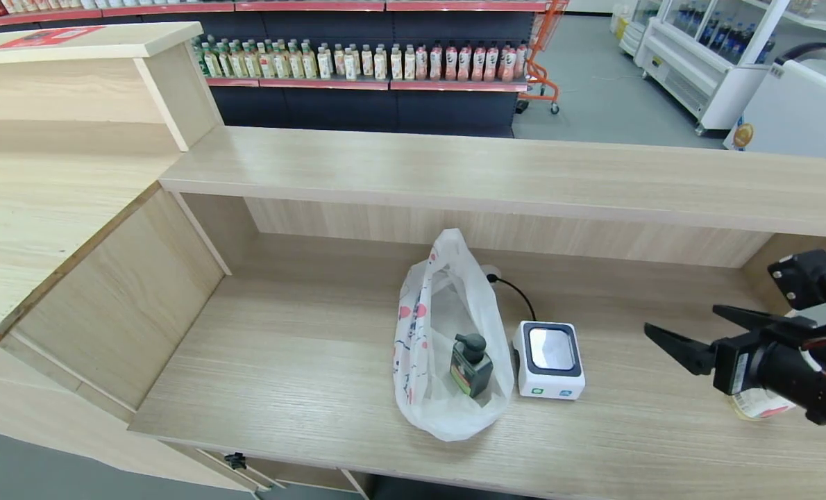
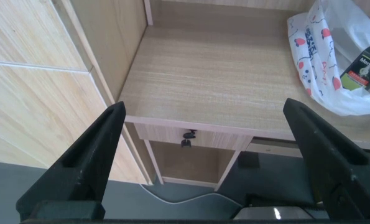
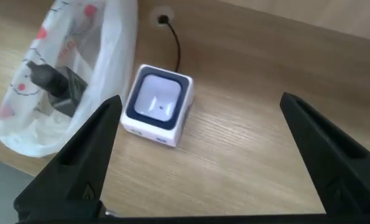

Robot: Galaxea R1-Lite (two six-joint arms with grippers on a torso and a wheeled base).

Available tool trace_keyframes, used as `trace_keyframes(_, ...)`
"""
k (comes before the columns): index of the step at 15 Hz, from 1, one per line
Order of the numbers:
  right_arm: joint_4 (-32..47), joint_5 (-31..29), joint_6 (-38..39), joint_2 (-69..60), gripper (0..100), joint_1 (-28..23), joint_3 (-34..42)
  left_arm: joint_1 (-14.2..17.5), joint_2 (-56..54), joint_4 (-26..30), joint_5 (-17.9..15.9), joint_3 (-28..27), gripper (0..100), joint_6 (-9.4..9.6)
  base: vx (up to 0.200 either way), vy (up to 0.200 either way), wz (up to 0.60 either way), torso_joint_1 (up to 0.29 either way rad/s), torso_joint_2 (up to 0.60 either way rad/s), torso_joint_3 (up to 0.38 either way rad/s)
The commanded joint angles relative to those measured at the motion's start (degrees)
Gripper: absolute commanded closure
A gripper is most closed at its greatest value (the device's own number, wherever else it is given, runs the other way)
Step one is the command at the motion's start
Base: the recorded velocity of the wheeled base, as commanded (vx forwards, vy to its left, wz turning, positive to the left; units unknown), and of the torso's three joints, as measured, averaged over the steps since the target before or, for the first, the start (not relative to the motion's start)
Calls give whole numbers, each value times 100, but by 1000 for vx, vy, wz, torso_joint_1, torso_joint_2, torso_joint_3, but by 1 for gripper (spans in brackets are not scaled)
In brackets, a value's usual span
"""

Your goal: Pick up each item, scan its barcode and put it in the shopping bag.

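Note:
A white shopping bag (image 1: 420,333) with red prints lies open on the wooden counter (image 1: 281,361). A dark pump bottle (image 1: 470,364) stands inside it. Just right of the bag sits the white barcode scanner (image 1: 549,359), window up. My right gripper (image 1: 680,319) hovers open and empty above the counter, right of the scanner (image 3: 157,104). A light container with a label (image 1: 756,404) peeks out beneath that arm. My left gripper (image 2: 203,124) is open and empty, off the counter's front edge, left of the bag (image 2: 321,56) and bottle (image 2: 365,68).
A black cable (image 1: 517,292) runs from the scanner to a round white grommet in the counter top. A raised shelf (image 1: 496,173) overhangs the counter's rear, and a wooden side panel (image 1: 121,298) closes its left. A drawer lock (image 2: 186,135) sits under the front edge.

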Motion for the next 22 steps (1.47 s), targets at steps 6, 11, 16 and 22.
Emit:
trace_keyframes(6,18,-124,-15,-649,0,-287,661,4,-2,-2,0,0,0,13,0,0,0,0,0,0)
trace_keyframes(11,27,-238,-15,-640,0,-348,749,4,-2,-2,0,0,0,5,-120,0,0,5,2,0)
trace_keyframes(16,27,-545,-23,-579,0,-375,828,4,-2,-2,0,0,0,22,0,-80,0,4,3,4)
trace_keyframes(22,36,-625,-498,-491,0,-753,1311,4,-2,-2,9,0,0,22,0,-200,0,3,4,2)
